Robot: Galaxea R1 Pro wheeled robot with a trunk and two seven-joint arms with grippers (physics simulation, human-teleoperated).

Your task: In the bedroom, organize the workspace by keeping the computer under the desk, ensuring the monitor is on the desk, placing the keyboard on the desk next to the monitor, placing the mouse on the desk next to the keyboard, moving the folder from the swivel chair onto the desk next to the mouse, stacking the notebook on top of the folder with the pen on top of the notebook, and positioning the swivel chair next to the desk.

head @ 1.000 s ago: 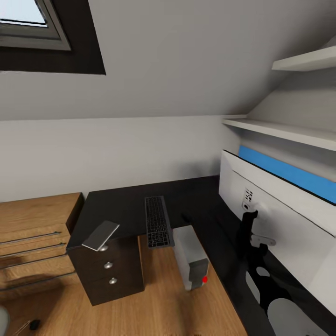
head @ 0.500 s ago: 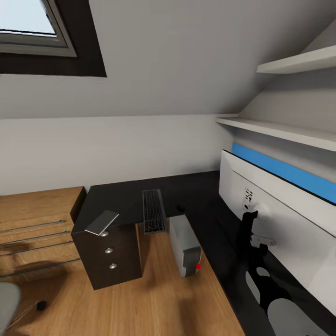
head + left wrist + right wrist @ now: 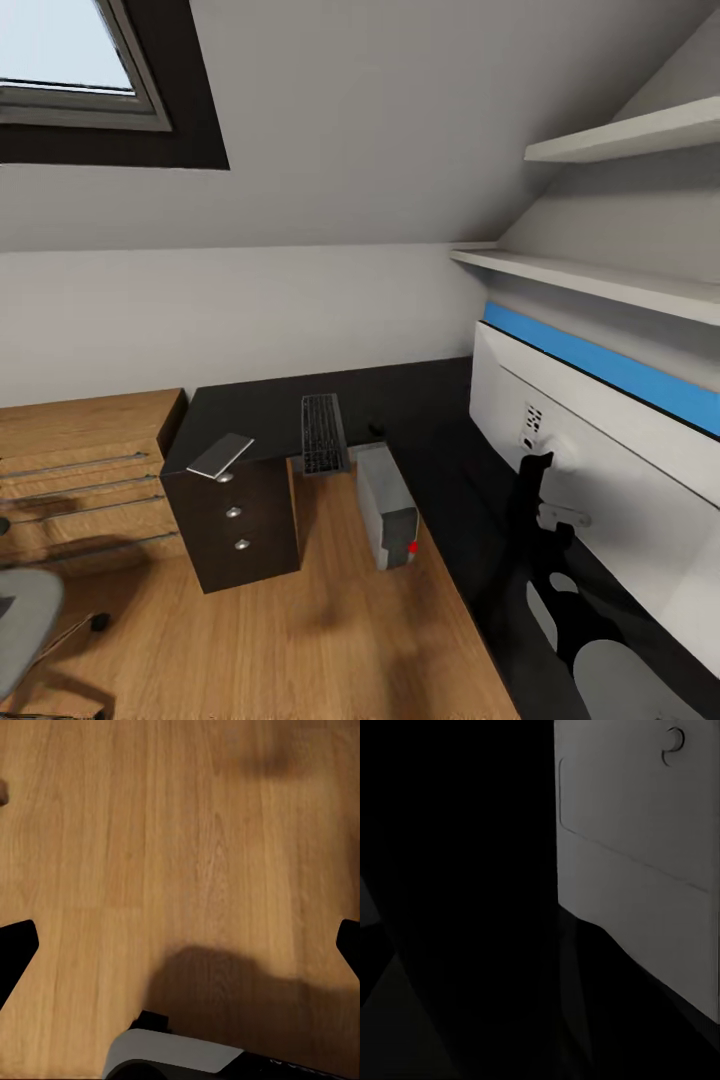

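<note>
L-shaped black worktop (image 3: 270,415) spans 9 to 4 o'clock in the head view. Monitor (image 3: 600,450) is by the right arm at 3–4 o'clock, white back toward the camera, blue strip behind its top edge, could be the folder, can't tell. Swivel chair (image 3: 25,610) peeks in at 8 o'clock, well apart from the worktop — not positioned yet. Computer (image 3: 388,505) stands on the floor at centre, under the worktop edge, looks done. Keyboard (image 3: 321,433) lies on the worktop at 12 o'clock of the computer, far from the monitor — still to move. Mouse, notebook, pen unclear. Left tool (image 3: 180,945) spread wide, nothing held, over bare floor; right tool state can't tell.
</note>
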